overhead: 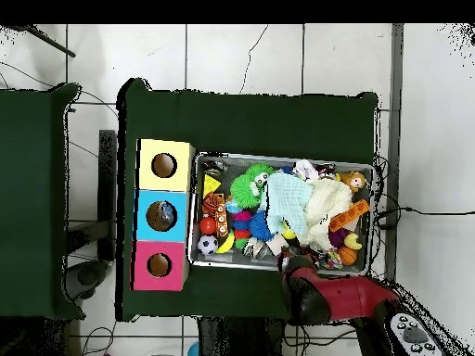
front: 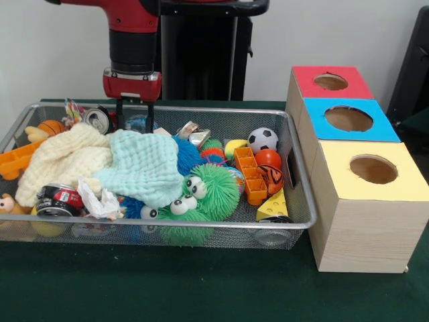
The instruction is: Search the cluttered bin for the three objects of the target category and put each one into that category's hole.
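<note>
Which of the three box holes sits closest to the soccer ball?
The red box's hole; the soccer ball lies at that end of the bin, farther from the blue and yellow ones.

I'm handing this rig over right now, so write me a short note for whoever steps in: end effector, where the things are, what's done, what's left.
End effector: open and empty, fingers down at the wire bin's back rim, touching nothing.
Bin: cluttered. Cream cloth and mint cloth cover the middle; green fuzzy toy, soccer ball, orange ball, cheese wedge, soda can show.
Boxes beside the bin: red-topped, blue-topped and yellow-topped holes.
Done: one object in the blue-topped box.
Left: find and post the two remaining targets.
</note>
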`<state>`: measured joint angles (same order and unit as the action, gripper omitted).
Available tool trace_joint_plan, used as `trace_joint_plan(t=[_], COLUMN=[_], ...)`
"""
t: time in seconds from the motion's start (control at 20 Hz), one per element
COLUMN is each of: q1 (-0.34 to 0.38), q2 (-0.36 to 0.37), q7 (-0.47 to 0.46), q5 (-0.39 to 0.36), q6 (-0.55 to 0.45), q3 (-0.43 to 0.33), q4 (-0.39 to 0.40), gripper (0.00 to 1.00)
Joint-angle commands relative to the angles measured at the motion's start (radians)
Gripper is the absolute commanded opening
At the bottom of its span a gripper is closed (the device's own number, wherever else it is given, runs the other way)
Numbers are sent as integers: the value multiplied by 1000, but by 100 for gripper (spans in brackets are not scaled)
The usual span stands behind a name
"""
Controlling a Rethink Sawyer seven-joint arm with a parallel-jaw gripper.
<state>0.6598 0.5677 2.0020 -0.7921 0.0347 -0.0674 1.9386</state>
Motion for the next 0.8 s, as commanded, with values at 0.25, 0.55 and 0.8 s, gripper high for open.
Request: trace_joint_plan(t=[0.25,0.55,0.8], q1=[-10,7,12], q2=[-134,-131,-131], q7=[77,63,61], q5=[15,13,15], q6=[12,-4,-3], q3=[3,-16,-21], q4=[-135,-129,-129], gripper=[100,0,0])
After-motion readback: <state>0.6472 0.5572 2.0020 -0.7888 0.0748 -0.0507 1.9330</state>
